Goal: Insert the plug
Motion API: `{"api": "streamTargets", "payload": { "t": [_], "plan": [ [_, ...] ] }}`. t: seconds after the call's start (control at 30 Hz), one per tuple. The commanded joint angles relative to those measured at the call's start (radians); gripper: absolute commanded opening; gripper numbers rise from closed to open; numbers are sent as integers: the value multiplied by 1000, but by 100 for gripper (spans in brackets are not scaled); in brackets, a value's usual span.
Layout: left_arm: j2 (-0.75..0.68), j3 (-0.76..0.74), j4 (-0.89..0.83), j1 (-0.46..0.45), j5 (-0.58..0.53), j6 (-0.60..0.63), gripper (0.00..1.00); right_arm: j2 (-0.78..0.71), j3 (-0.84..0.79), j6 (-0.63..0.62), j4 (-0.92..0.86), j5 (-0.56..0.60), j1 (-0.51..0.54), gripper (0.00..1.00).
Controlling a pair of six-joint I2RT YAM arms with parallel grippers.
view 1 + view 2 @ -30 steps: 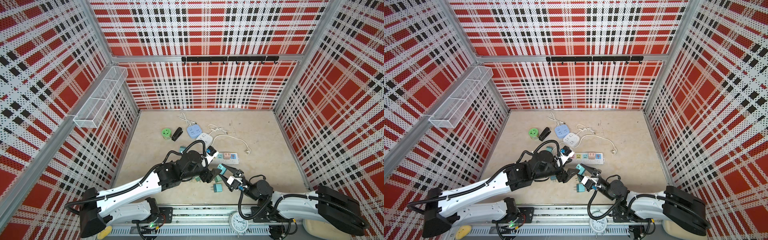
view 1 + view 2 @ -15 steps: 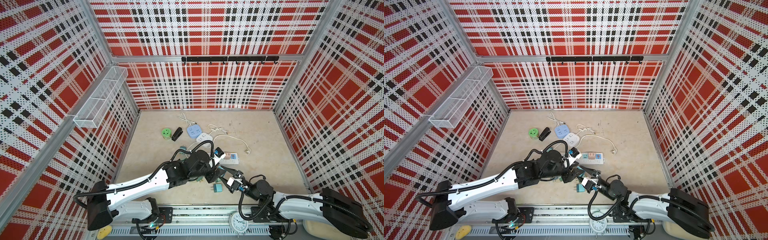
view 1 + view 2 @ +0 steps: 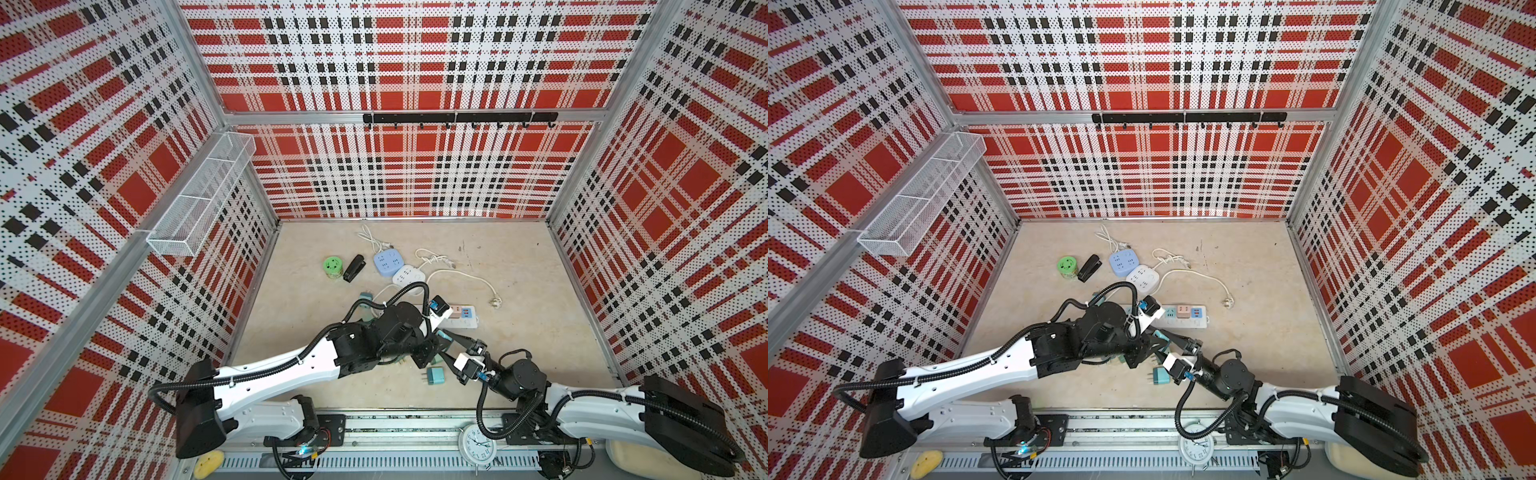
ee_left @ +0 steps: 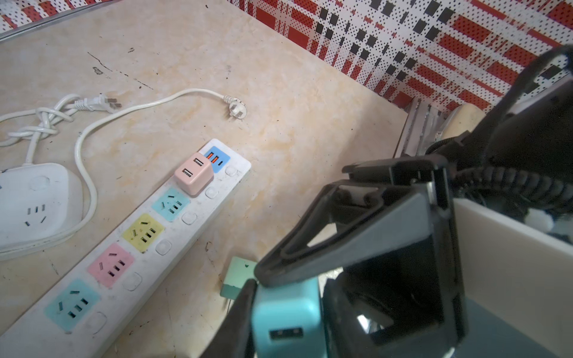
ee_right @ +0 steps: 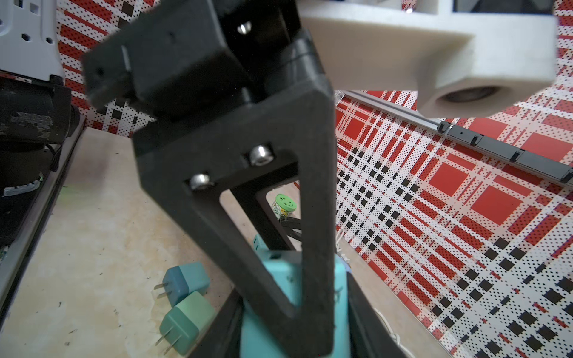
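Handing over the plug [image 4: 285,322], by the look of it: holding it in the air over the near middle of the surface [image 4: 310,124], just on the near side of the strip [image 4: 173,248], not yet seating it.

Clamping its body with the right tool [image 5: 291,297], jaws shut against the flanks. Gripping the same plug crosswise with the left tool [image 4: 290,294], pressing the fingers [image 4: 242,313] onto its sides and pointing the USB face back at the left wrist camera. Not making out the prongs in any view.

Next, most likely: easing off the right tool and drawing it back to the near right without dragging the plug askew. Then swinging the plug over a free socket [image 4: 143,232] left of the pink charger [image 4: 193,173], turning the prongs down, lining them up with the slots and pushing straight in. Steering clear of the spare plugs [image 5: 183,279] lying on the surface close by.

Reaching in with the left arm [image 3: 291,365] from the near left, stretching it low across the middle and bending the wrist over the strip's left part. Laying the right arm [image 3: 590,399] low from the near right, aiming the forearm far-left and tilting the tool up to meet its partner.
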Motion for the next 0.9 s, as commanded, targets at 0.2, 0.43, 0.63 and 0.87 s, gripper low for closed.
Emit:
{"api": "streamTargets", "payload": {
  "t": [0.2,0.43,0.63,0.87],
  "plan": [
    [-10,22,-6,-4,-19,68,0,-11,23,19,16,7,0,46],
    [-66,-5,-1,77,19,78,0,-44,13,18,-8,100,0,84],
    [-144,-61,10,196,-32,130,0,-126,-4,11,-66,173,0,98],
    [-142,-99,24,227,-128,311,0,-263,-5,53,-168,365,-21,100]
  ]
}}
